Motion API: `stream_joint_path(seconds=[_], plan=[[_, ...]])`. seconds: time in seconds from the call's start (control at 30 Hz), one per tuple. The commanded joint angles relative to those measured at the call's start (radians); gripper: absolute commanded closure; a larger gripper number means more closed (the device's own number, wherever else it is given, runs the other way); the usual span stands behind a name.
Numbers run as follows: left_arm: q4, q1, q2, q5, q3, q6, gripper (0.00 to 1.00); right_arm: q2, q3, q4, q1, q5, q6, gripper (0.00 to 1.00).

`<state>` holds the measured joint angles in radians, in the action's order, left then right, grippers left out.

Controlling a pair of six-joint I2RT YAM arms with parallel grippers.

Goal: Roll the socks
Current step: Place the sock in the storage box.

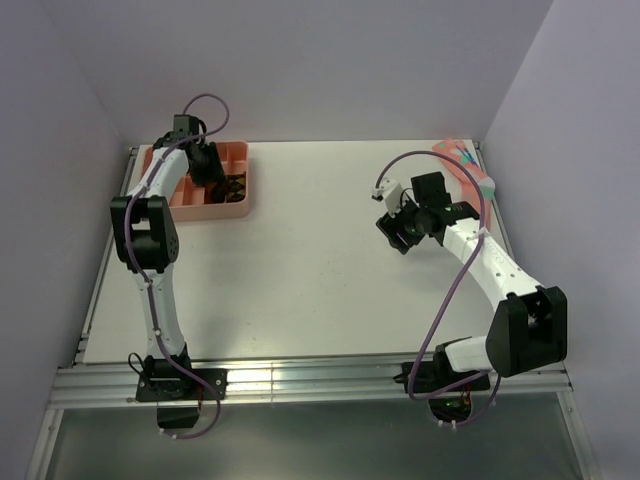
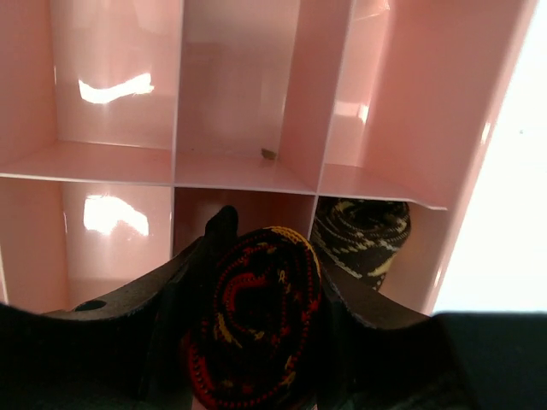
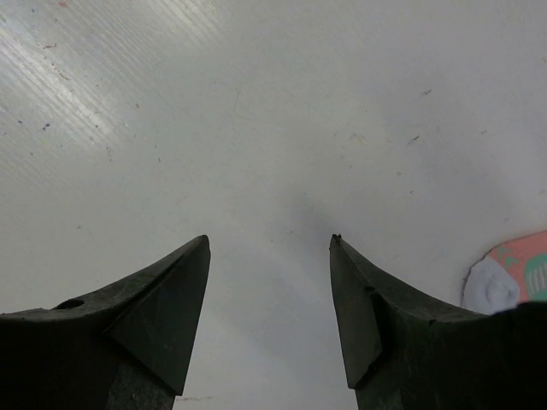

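A tray (image 1: 243,178) sits in the far left corner of the table (image 1: 300,280). One rolled sock (image 2: 363,235) lies in the right-hand compartment of its near row. The left gripper (image 2: 272,256) holds another rolled sock (image 2: 256,325) over the compartment just left of that. A loose sock (image 1: 470,170) lies along the right edge at the far right corner. The right gripper (image 3: 269,243) hangs over the table nearby, to the left of the loose sock.

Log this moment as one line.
left gripper: shut on red-orange rolled sock over pink tray | tan rolled sock: in tray compartment | right gripper: open, empty, above table | pink sock: near right gripper
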<state>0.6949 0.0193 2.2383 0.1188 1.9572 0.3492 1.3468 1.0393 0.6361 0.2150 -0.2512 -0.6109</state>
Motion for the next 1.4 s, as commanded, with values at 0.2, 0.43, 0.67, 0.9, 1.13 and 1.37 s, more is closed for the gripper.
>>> stream_joint_path(seconds=[0.2,0.43,0.67,0.9,1.13,1.37], plan=[[0.094,0.03,0.072,-0.108,0.084,-0.045,1.0,-0.009,-0.012,-0.015,-0.008,-0.011,-0.003,0.36],[0.095,0.03,0.076,-0.186,0.059,-0.049,1.0,-0.003,-0.018,-0.013,-0.008,-0.013,-0.003,0.36],[0.025,0.004,0.017,-0.137,-0.02,-0.029,1.0,-0.001,-0.025,-0.013,-0.008,-0.01,-0.003,0.36],[-0.199,-0.04,-0.169,0.033,-0.196,0.002,1.0,-0.006,-0.036,-0.019,-0.008,0.004,-0.006,0.36],[-0.126,-0.039,-0.155,0.004,-0.089,-0.015,1.0,-0.006,-0.032,-0.015,-0.008,0.001,-0.003,0.37],[-0.084,-0.039,-0.12,-0.016,-0.086,-0.038,1.0,0.006,-0.03,-0.015,-0.008,-0.007,-0.001,0.37]])
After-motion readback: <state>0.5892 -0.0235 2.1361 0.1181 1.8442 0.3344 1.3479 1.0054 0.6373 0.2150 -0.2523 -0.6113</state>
